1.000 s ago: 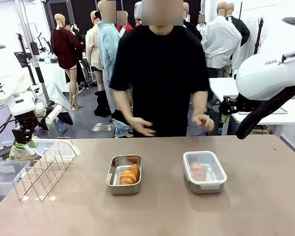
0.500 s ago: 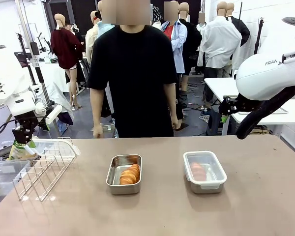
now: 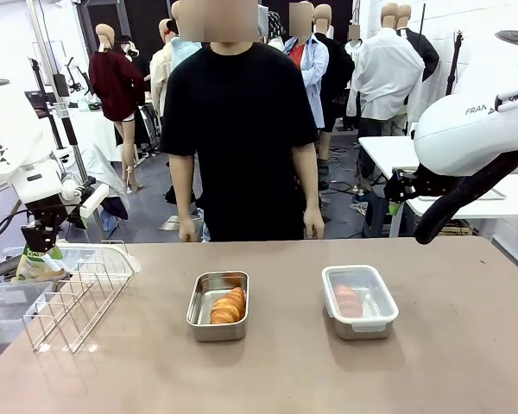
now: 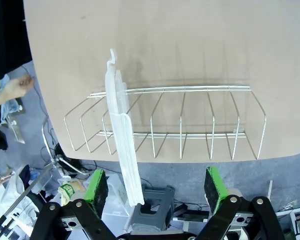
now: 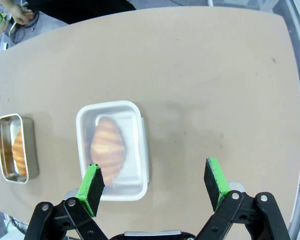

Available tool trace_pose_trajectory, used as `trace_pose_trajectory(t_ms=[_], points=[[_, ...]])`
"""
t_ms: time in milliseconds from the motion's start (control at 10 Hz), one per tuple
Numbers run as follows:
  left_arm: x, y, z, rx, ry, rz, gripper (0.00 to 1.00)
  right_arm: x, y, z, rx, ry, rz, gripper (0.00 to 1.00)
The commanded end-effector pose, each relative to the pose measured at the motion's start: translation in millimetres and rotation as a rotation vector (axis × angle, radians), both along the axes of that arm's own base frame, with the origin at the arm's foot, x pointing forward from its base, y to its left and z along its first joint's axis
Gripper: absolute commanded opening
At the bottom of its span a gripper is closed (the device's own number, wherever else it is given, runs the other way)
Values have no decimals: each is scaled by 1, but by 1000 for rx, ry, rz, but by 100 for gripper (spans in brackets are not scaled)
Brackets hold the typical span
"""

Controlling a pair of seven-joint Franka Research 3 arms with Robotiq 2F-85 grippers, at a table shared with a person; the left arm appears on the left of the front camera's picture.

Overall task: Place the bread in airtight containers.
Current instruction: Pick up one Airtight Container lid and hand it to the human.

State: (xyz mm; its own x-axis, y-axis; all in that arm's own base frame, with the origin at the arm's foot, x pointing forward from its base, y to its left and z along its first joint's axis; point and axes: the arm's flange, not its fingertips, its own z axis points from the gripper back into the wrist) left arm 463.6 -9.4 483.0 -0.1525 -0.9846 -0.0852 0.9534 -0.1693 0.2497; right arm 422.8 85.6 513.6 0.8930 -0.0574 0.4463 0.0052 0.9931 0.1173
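On the brown tabletop (image 3: 328, 371) sit two small rectangular stainless-steel tins with rounded corners. The left tin (image 3: 217, 306) is uncovered and holds one golden-brown ridged bread roll (image 3: 228, 305). The right tin (image 3: 359, 301) already wears its translucent plastic lid (image 5: 113, 150), with a second roll (image 5: 108, 145) showing faintly through it.

My left end effector (image 4: 155, 187) hangs above the near left edge of the tabletop, green pads spread wide and holding nothing. Below it a spare translucent plastic lid (image 4: 122, 135) stands on edge in the slots of a silver wire rack basket (image 3: 76, 289). My right end effector (image 5: 152, 187) hovers high over the covered tin, also spread wide and empty.

A person in a black shirt (image 3: 239, 129) stands at the far side, hands down, off the tabletop.

I judge the step in hand is covering the left tin. To do it well, I should pinch the standing lid by its upper rim, lift it straight up so it clears the wires without dragging the rack, turn it flat, line its corners up with the tin, and press evenly until the clips seat.
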Motion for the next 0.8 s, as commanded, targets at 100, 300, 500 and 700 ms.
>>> trace_pose_trajectory(t_ms=[100, 300, 500, 700], points=[[0, 0, 0, 0, 0, 0, 100, 0, 0, -1, 0, 3, 1, 100], [11, 0, -8, 26, -3, 1, 100, 0, 0, -1, 0, 3, 1, 100], [24, 2, -19, -18, -42, -2, 100, 0, 0, -1, 0, 3, 1, 100], [37, 5, -29, -38, -40, 6, 100, 0, 0, -1, 0, 3, 1, 100]])
